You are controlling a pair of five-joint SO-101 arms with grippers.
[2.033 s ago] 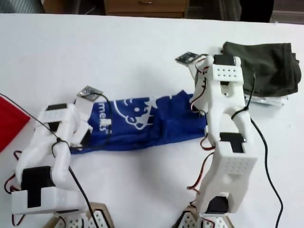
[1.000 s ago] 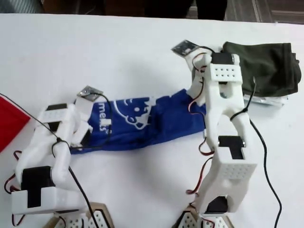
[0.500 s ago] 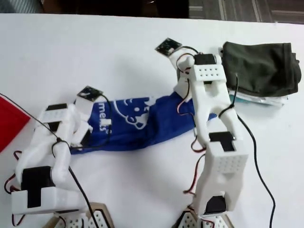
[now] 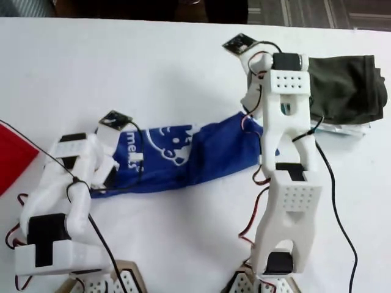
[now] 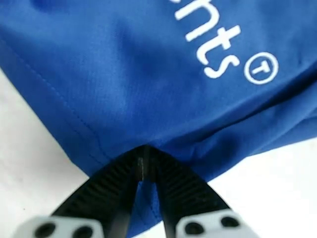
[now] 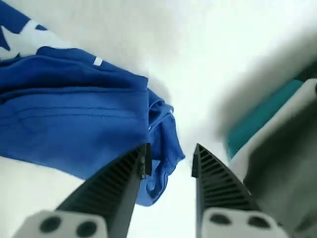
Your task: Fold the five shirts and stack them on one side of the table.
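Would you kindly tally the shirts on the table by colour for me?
Blue shirt: 1
Red shirt: 1
Dark green shirt: 1
Teal shirt: 1, an edge beneath the dark green one
Total: 4 that can be told apart

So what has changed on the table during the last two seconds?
The right arm swung toward the left hand, then back beside the dark green shirt; the right hand is open over one end of the blue shirt, which shifted slightly. The left hand stayed shut on the other end; the dark green shirt did not move.
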